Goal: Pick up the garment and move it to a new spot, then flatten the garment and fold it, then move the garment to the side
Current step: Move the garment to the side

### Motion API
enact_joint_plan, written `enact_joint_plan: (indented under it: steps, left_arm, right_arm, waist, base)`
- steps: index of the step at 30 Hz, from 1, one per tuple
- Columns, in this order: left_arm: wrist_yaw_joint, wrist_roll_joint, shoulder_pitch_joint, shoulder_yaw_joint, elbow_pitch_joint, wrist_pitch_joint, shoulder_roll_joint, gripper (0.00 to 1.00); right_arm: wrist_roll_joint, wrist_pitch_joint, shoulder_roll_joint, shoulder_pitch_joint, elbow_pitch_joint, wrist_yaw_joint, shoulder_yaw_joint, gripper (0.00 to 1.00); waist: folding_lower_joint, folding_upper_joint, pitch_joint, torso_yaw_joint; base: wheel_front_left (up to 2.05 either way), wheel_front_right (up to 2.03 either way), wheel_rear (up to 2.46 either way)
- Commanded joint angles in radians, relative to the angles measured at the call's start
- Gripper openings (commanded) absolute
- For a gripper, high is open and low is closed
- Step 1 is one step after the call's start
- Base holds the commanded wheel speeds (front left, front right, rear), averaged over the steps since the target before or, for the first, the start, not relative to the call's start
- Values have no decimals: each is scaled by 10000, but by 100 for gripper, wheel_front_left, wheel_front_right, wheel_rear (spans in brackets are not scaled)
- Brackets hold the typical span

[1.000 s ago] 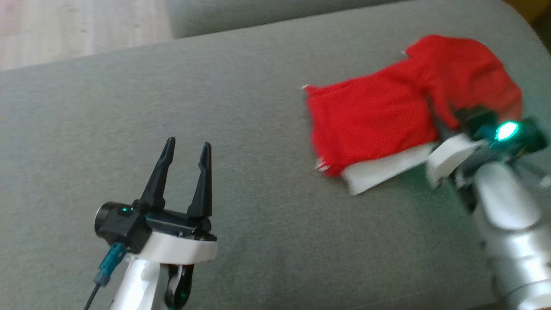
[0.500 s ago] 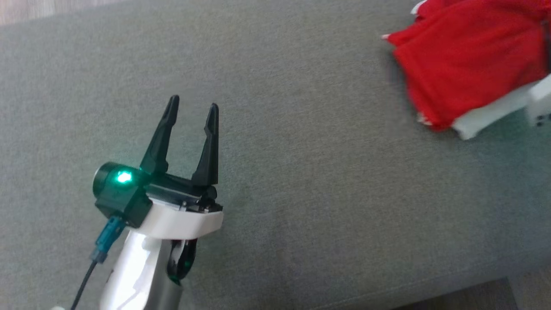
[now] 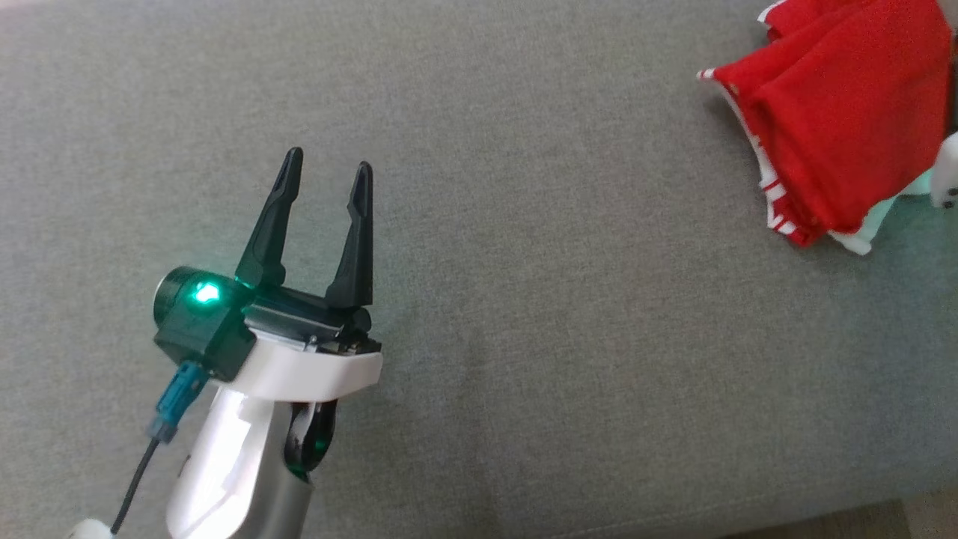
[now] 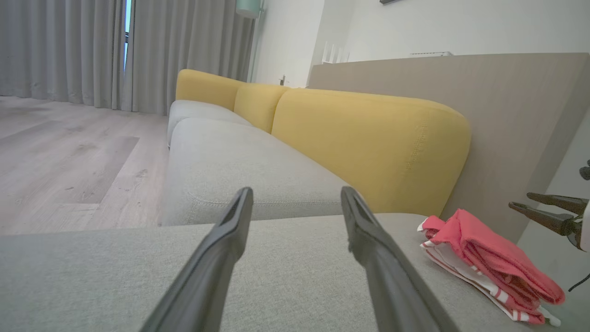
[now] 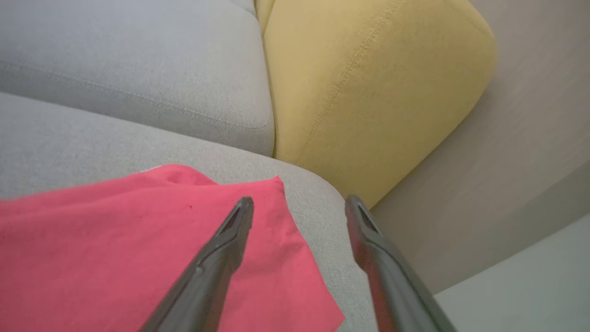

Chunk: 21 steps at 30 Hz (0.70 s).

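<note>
Head view — garment [image 3: 846, 127] far right

Bright even light, sl. blur, edges warped

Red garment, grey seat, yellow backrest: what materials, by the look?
Red garment: soft cloth, probably jersey knit, matte; slumps in folds, white striped trim. Grey seat: woven upholstery, matte, fine heathered grain. Yellow backrest: similar textile over padding, stitched seam shows. Fibre type cannot be told.
</note>
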Motion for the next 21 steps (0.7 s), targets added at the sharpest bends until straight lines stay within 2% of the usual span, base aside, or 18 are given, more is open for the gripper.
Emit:
enact_joint_plan:
  steps: [1, 9, 15, 21]
  left_arm:
    - [15, -57, -181, 263, -283, -49, 113, 100]
    - [15, -4, 318, 782, -223, -49, -1, 100]
    - [15, 53, 894, 1358, -243, -49, -81, 100]
    - [15, 124, 1452, 1754, -147, -49, -111, 100]
  right_arm:
    - [-79, -147, -49, -114, -409, -9, -26, 100]
    - [96, -554, 1186, -126, -1195, -9, -22, 100]
    - [1109, -817, 2091, 356, -1956, -9, 242, 100]
    - [2211, -959, 2964, 1722, -2897, -9, 587, 100]
  waist:
    - [-1, 0, -163, 60]
    - [-1, 0, -1351, 224]
    - [-1, 0, -2232, 505]
    - [-1, 0, -2815, 918]
  base:
    - [0, 0, 0]
    - [0, 0, 0]
    - [0, 0, 0]
    - [0, 0, 0]
